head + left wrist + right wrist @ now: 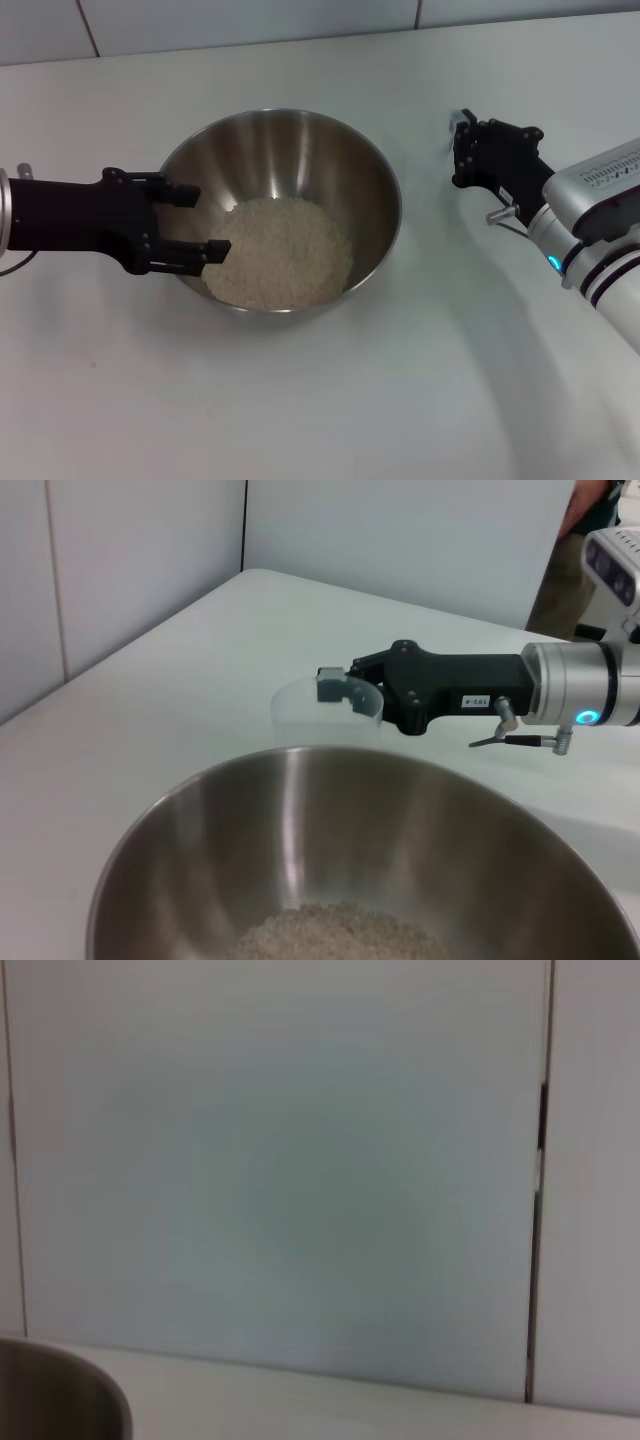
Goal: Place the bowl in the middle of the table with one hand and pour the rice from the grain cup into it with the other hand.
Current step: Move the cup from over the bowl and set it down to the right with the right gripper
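Note:
The steel bowl [290,170] stands in the middle of the white table [420,400] with a pile of rice [280,250] in its bottom. My left gripper [190,222] is open at the bowl's left rim, with both fingers reaching in over the rim. My right gripper [462,140] is to the right of the bowl. In the left wrist view it [340,685] is shut on the translucent grain cup [300,715], which stands upright just beyond the bowl [380,830] and looks empty. The cup barely shows in the head view.
A tiled wall [250,20] runs along the table's far edge. The right wrist view shows only that wall [300,1160] and a bit of the bowl's rim [60,1400].

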`<state>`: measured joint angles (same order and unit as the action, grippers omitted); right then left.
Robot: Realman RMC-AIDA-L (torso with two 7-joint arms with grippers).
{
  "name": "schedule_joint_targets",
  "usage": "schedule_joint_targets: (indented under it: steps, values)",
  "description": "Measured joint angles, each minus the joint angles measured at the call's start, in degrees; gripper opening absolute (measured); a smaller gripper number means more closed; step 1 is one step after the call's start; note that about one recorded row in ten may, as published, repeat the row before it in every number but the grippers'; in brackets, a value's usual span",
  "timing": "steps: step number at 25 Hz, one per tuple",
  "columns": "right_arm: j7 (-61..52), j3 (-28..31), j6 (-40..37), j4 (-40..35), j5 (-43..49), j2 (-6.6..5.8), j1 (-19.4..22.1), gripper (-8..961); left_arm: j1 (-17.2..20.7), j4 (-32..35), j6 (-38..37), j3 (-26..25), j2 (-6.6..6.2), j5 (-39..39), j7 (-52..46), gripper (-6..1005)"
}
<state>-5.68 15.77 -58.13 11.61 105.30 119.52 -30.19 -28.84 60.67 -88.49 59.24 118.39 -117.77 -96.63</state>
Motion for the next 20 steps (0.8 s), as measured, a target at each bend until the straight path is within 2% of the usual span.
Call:
schedule_joint_targets:
  steps: [11,17,20]
  values:
    - [0.04,-1.16,1.99,-0.53,1.05,0.11,0.76,118,-0.18,-0.03,0.07,0.35,0.00,0.00,-0.05,824]
    - [-0.01,-1.05,-0.15,0.45,1.05,0.05,3.20,127,-0.30,-0.03,0.05,0.34,0.00,0.00,-0.05,824]
    - [-0.30,-1.06,-0.37,0.45,1.05,-0.07,3.97,338,-0.40,-0.02,0.04,0.34,-0.04,0.00,-0.05,824]
